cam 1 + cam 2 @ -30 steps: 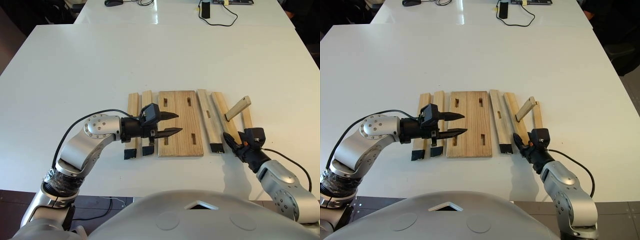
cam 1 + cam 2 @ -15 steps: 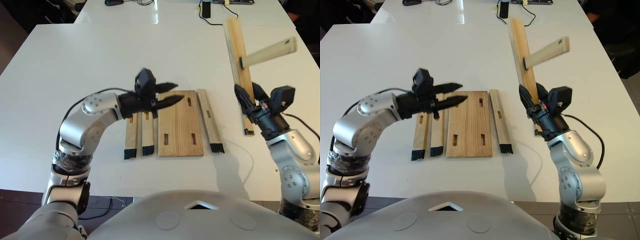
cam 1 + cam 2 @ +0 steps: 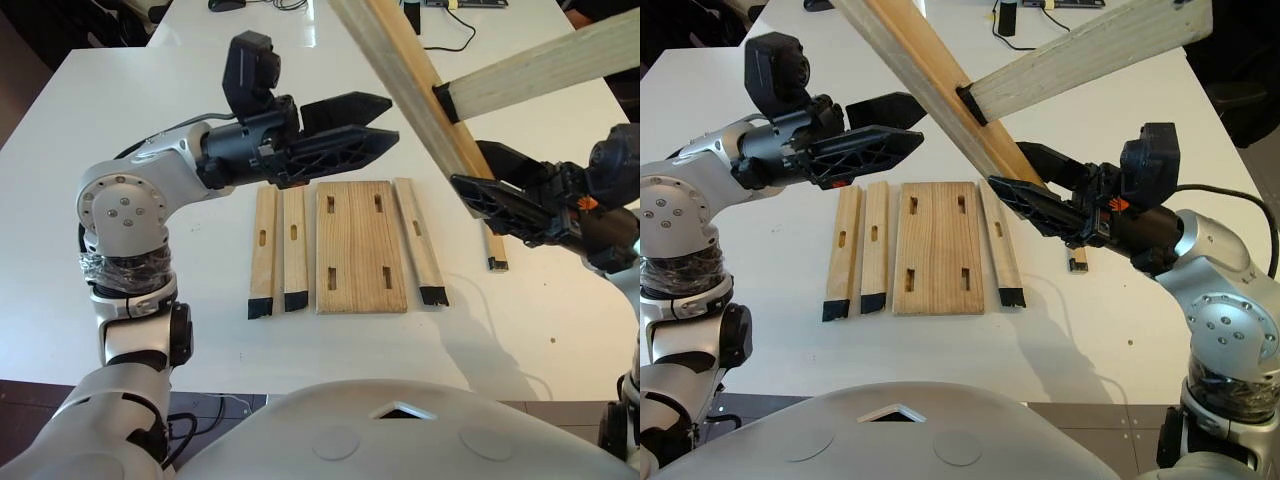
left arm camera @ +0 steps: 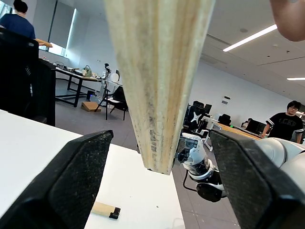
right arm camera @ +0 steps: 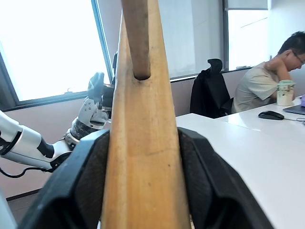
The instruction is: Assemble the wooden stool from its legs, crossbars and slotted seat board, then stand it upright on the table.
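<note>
A long wooden leg (image 3: 420, 90) is up in the air over the bench (image 3: 120, 90), at about 1 o'clock from the seat board (image 3: 360, 250). It is tilted, with its top end toward 11 o'clock and its low end toward 5 o'clock. A crossbar (image 3: 540, 70) is stuck into a slot in this leg and sticks out toward 2 o'clock. The right end effector (image 3: 466, 167) is closed on the low part of the wooden leg. In the right wrist view its black fingers (image 5: 86, 191) press on both sides of the wood. The left end effector (image 3: 392, 118) is open and holds nothing. It is up in the air too, at about 11 o'clock from the seat board, and its tips point at the tilted leg from near by without touching it. In the left wrist view its fingers (image 4: 71, 186) stand wide apart. The seat board lies flat on the bench and has four small slots. At 9 o'clock from it lie a far-left leg (image 3: 263, 250) and, just beside that, a near-left leg (image 3: 294, 245). At 3 o'clock lies a right-side leg (image 3: 418, 240). All three lie flat with their black ends toward 6 o'clock. Farther out at 3 o'clock lies a thin stick (image 3: 494, 252), partly hidden behind the right end effector.
</note>
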Available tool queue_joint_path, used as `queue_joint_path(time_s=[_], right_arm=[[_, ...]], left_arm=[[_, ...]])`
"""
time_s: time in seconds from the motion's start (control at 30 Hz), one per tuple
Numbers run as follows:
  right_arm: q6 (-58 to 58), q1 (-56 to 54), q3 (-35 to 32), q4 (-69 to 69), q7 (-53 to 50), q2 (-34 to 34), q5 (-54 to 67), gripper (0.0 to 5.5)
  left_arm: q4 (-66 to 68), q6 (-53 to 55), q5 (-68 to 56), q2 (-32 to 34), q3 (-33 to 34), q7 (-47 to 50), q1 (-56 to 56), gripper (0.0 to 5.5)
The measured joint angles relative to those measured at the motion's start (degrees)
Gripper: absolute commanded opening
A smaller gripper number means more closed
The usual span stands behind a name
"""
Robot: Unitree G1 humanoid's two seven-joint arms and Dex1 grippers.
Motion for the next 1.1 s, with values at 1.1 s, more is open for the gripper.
queue_joint_path(time_s=[1.1], right_arm=[[-0.29,-1.92,7.45,1.98,7.69,-2.51,-7.84,2.82]], left_arm=[[-3.71,-5.23,7.07,1.0,-4.81,-6.77,0.8,2.17]])
